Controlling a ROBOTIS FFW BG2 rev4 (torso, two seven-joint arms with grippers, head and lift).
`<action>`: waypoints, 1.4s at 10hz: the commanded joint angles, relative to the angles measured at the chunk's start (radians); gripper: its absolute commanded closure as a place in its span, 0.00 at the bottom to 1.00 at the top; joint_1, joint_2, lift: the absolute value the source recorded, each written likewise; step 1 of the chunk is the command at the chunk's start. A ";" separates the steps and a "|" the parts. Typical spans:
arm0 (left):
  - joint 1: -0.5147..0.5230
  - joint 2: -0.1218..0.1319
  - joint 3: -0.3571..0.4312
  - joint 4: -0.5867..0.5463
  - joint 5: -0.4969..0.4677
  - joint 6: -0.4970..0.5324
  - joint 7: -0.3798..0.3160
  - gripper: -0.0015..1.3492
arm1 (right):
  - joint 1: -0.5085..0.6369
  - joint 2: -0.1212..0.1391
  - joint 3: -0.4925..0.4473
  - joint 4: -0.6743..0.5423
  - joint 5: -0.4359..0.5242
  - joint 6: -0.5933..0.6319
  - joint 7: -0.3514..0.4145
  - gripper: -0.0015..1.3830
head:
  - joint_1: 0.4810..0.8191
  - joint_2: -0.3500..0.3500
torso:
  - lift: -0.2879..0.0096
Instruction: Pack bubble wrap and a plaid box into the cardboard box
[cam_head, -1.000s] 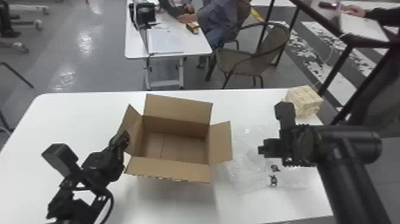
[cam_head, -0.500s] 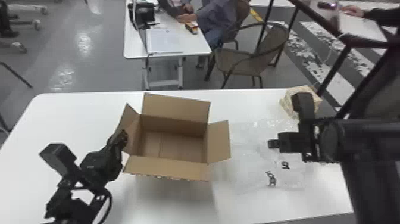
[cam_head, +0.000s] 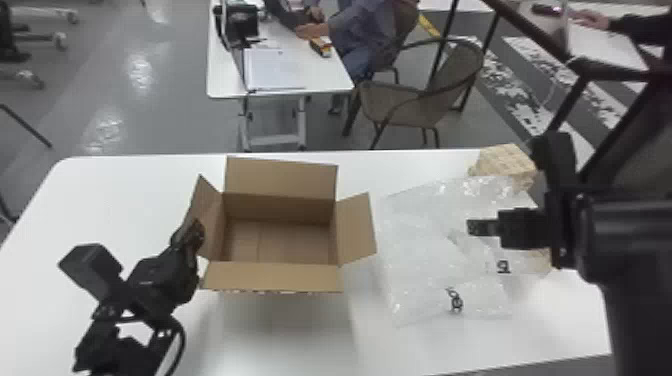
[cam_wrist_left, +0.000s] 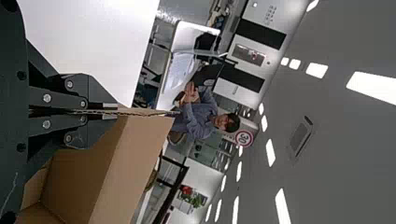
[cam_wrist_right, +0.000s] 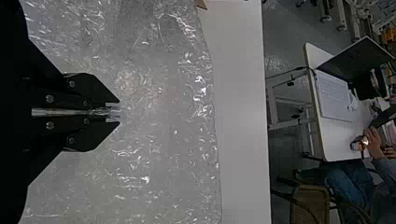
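Packing seems yet to start: in the head view, cardboard box (cam_head: 280, 207) empty at centre, bubble wrap (cam_head: 420, 250) right, plaid box (cam_head: 505, 162) upper right. Left wrist view: left end effector (cam_wrist_left: 112, 111) clamps a flap (cam_wrist_left: 140, 113). Right wrist view: right end effector (cam_wrist_right: 113, 112) pinches bubble wrap.

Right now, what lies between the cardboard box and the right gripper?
In the head view, the bubble wrap lies between the cardboard box and the right gripper.

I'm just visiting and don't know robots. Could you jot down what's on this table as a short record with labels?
cardboard box: open, flaps spread, nothing inside
bubble wrap: right of the box
plaid box: far right of table, unpacked
left gripper: shut on a box flap
right gripper: shut on bubble wrap
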 joint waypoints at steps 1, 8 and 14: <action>0.014 -0.003 -0.039 0.000 0.006 -0.040 0.062 0.86 | 0.001 0.039 -0.010 0.004 0.104 -0.032 0.048 0.80 | 0.63 0.35 | 0.72; 0.030 0.063 -0.244 -0.001 0.010 -0.244 0.375 0.86 | -0.131 0.171 0.072 0.129 0.026 -0.195 0.060 0.80 | 0.63 0.42 | 0.72; 0.030 0.074 -0.247 -0.001 0.004 -0.250 0.406 0.86 | -0.190 0.193 0.243 0.284 -0.255 -0.271 0.037 0.80 | 0.63 0.68 | 0.72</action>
